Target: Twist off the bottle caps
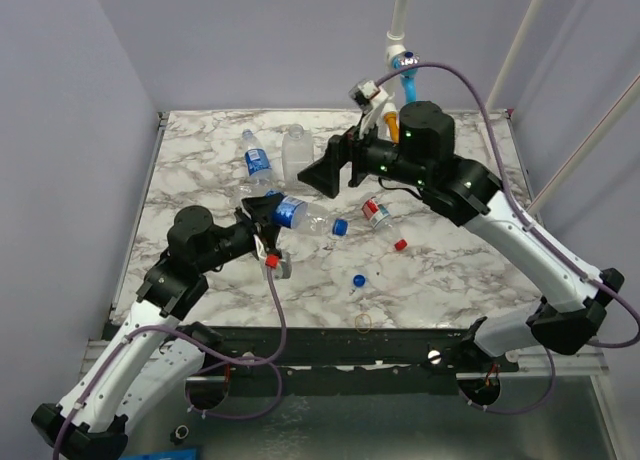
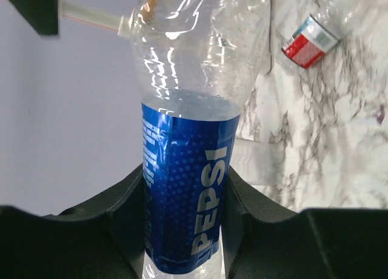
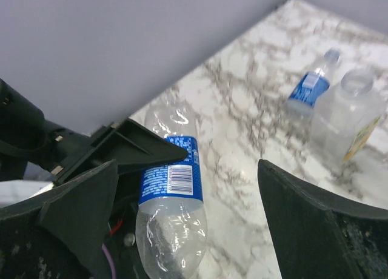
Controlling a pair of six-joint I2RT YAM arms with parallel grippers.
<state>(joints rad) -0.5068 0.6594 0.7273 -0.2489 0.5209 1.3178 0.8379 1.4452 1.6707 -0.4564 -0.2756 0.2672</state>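
Grips bottle [image 1: 296, 213] mid-frame with left fingers [image 2: 121, 215], spreads right fingers [image 1: 330, 175] wide and empty; next, pinch and twist blue cap [image 1: 340, 226]

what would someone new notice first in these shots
The left tool is clamped on a blue-labelled Pepsi bottle, held sideways at the middle of the marble table, with a blue cap at its end. Just beyond it, the right tool hangs with its jaws wide open. Nearer the arms, a second blue cap lies loose on the table.
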